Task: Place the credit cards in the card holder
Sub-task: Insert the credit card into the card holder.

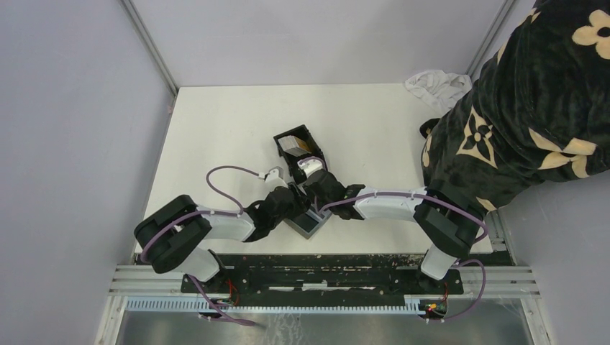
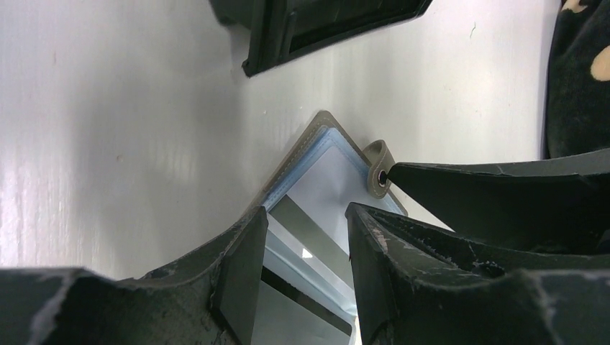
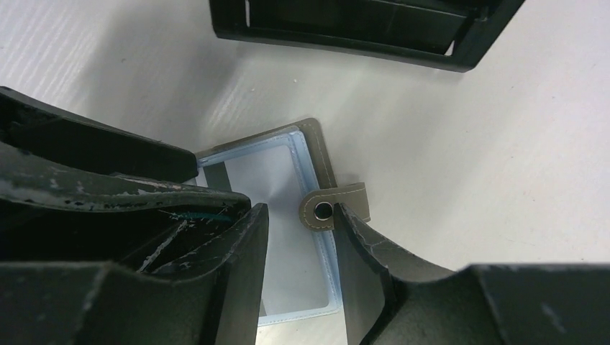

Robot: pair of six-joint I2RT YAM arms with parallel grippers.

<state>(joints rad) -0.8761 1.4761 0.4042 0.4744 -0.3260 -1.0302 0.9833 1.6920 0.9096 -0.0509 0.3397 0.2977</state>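
A stack of credit cards (image 1: 296,147), grey with a tan face, stands inside the black box on the white surface (image 1: 216,129). Nearer the arms lies an olive sleeve (image 2: 316,180) with a clear pocket and a snap tab (image 3: 338,203). The left tool (image 2: 306,215) and the right tool (image 3: 302,215) hang over it, jaws apart.

No readable text — only flower emblems on black fabric (image 1: 532,86).

From above you get only a corner of the tan-edged sleeve (image 1: 314,226), since the left gripper (image 2: 302,244) and right gripper (image 3: 298,244) cover the rest, and each wrist view cuts the black box (image 2: 267,36) off at its top edge, its contents unseen there.
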